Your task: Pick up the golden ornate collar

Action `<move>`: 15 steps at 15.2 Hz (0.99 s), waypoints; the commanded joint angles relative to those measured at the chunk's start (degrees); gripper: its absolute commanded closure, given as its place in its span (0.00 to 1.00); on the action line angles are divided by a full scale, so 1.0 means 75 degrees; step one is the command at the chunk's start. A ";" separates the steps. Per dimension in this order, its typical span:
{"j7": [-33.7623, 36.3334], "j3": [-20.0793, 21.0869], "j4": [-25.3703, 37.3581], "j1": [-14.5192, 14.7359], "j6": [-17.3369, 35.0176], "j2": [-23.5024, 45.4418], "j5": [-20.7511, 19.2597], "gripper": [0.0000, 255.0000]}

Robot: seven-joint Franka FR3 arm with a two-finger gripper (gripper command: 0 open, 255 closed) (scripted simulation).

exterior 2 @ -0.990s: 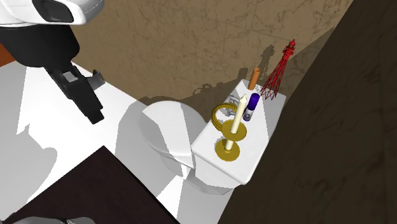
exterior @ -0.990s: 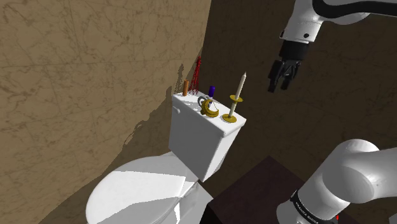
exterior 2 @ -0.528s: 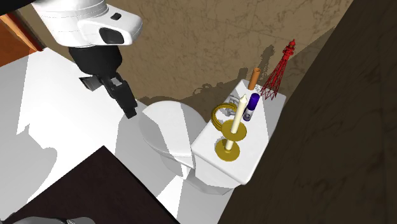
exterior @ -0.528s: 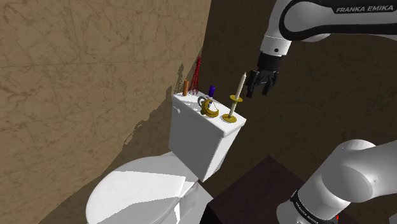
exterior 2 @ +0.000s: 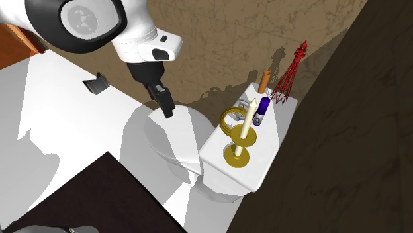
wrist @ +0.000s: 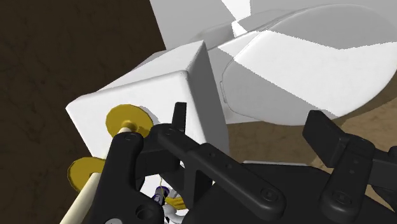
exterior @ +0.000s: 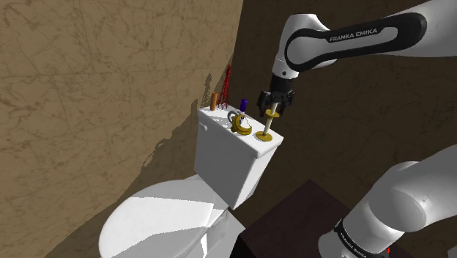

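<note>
Since half a second ago the gripper [exterior: 272,108] has dropped and swung toward the shoulder view's left. It now crosses the upper part of the candle [exterior: 266,129] there, where before it hung just to that candle's right.

From the shoulder view's left, the white toilet lid [exterior: 157,220] lies low, and behind it rises the tank [exterior: 233,161]. On the tank's top an orange cylinder [exterior: 213,101] and a red wire tower [exterior: 228,79] stand at the wall end. Next comes the golden collar [exterior: 239,123] near the middle, with a purple bottle [exterior: 244,105] just behind it. The candle stands in its gold holder at the near end.

In the second exterior view the gripper [exterior 2: 164,106] hangs over the lid, well apart from the collar [exterior 2: 231,119]. The collar sits on the tank's bowl-side edge, beside the candle. In the wrist view the fingers stand wide apart, holding nothing.
</note>
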 commanded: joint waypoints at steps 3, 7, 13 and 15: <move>0.0595 0.0142 0.0430 -0.0186 0.0868 0.1114 -0.0358 0.00; 0.1268 0.0229 0.0986 -0.0323 0.1553 0.2221 -0.0826 0.00; 0.2297 0.0163 0.2145 -0.0396 0.2230 0.3899 -0.1641 0.00; 0.2611 0.0082 0.2614 -0.0374 0.2367 0.4457 -0.1896 0.00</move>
